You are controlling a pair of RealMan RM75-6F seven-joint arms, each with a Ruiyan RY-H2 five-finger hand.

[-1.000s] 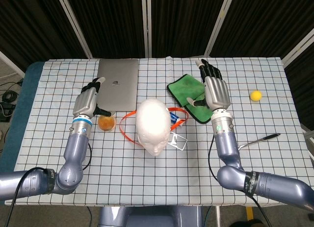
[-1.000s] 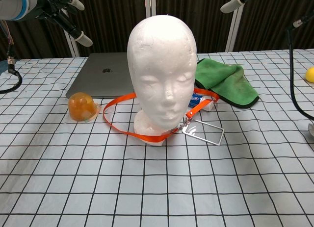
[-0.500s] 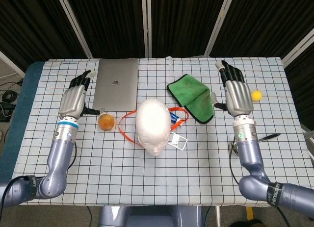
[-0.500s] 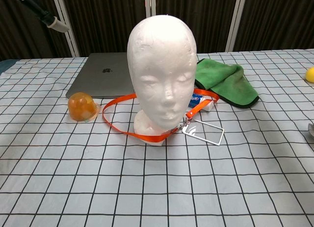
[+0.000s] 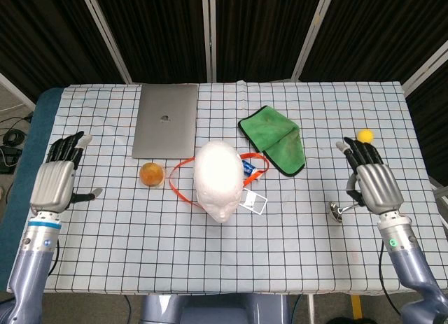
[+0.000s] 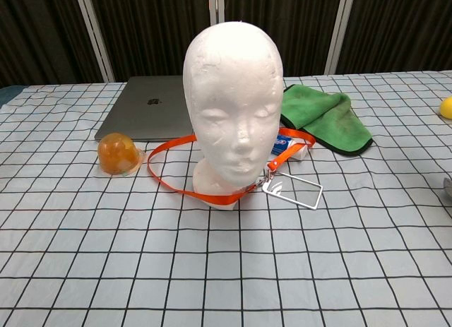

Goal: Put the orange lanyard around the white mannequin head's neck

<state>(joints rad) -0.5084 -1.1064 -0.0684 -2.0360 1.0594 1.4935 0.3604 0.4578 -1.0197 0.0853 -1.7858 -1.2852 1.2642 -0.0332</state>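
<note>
Orange lanyard [image 6: 176,189] looped on the table [image 6: 212,270] around the base of the white mannequin head [image 6: 233,101], both hands empty at the table's edges

The strap lies flat on the checked cloth, circling the upright head's neck base, with its clear badge holder [image 6: 293,191] resting just right of the head. The left hand [image 5: 57,178] is at the far left edge, fingers spread and holding nothing; the right hand [image 5: 372,178] is at the far right, partly closed but also empty. A closed laptop [image 5: 166,129] sits behind, a green cloth [image 5: 274,140] to the right, an orange dome [image 6: 118,155] left of the strap, and a yellow ball [image 5: 365,136] near the right hand
</note>
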